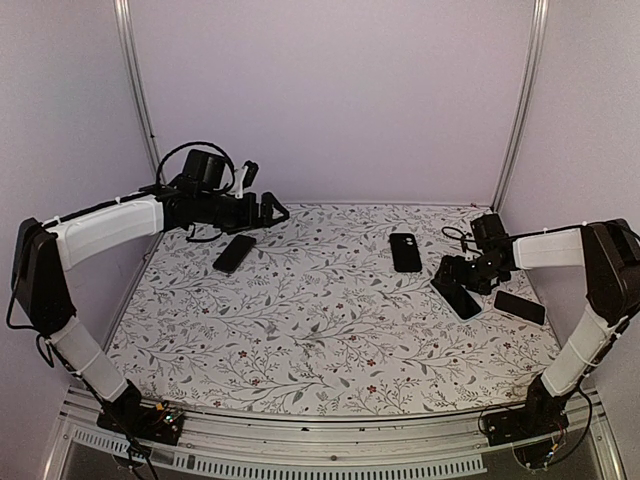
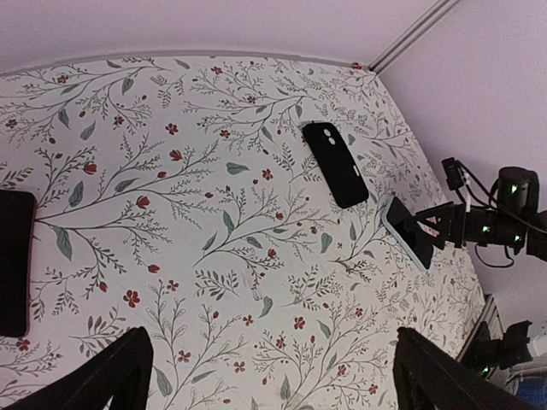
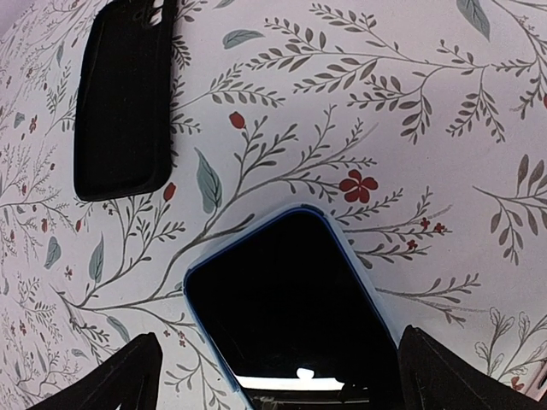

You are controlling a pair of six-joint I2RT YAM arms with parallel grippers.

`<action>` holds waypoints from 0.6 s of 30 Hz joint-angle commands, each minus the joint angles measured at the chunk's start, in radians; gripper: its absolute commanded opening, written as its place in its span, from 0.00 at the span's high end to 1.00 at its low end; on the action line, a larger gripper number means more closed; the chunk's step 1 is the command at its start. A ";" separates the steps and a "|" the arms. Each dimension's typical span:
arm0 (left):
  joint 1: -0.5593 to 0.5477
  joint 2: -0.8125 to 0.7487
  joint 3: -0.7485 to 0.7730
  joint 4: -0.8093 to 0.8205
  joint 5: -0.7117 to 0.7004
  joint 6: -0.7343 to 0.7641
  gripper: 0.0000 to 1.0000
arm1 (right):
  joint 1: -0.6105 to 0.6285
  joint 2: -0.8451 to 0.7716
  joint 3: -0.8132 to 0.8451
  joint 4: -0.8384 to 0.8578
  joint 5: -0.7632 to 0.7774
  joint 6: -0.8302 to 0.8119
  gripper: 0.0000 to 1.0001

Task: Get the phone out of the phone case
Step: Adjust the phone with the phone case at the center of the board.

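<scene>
The phone in a light blue case (image 1: pixel 457 297) lies screen up at the right of the table. In the right wrist view it (image 3: pixel 291 299) fills the lower middle. My right gripper (image 1: pixel 466 272) is open just above the phone's far end, and in its own view (image 3: pixel 275 350) the left finger stands apart from the phone and the right one overlaps its right edge. My left gripper (image 1: pixel 270 210) is open and empty, held in the air at the back left; its own view (image 2: pixel 272 342) shows only tablecloth between the fingers, with the cased phone (image 2: pixel 408 231) far off.
An empty black phone case (image 1: pixel 405 252) lies back-up left of the right gripper and also shows in the right wrist view (image 3: pixel 124 94). A bare black phone (image 1: pixel 233 253) lies under the left arm. Another black phone (image 1: pixel 519 307) lies near the right edge.
</scene>
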 commanded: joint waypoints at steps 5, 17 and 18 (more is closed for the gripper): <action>-0.012 0.014 0.017 0.016 -0.001 0.000 0.01 | 0.013 0.017 -0.021 -0.042 0.024 -0.003 0.01; -0.013 0.019 0.015 0.021 0.002 0.009 0.01 | 0.002 -0.030 0.002 -0.088 0.146 -0.013 0.01; -0.013 0.020 0.015 0.021 0.004 0.011 0.01 | 0.003 -0.014 0.001 -0.087 0.081 -0.022 0.01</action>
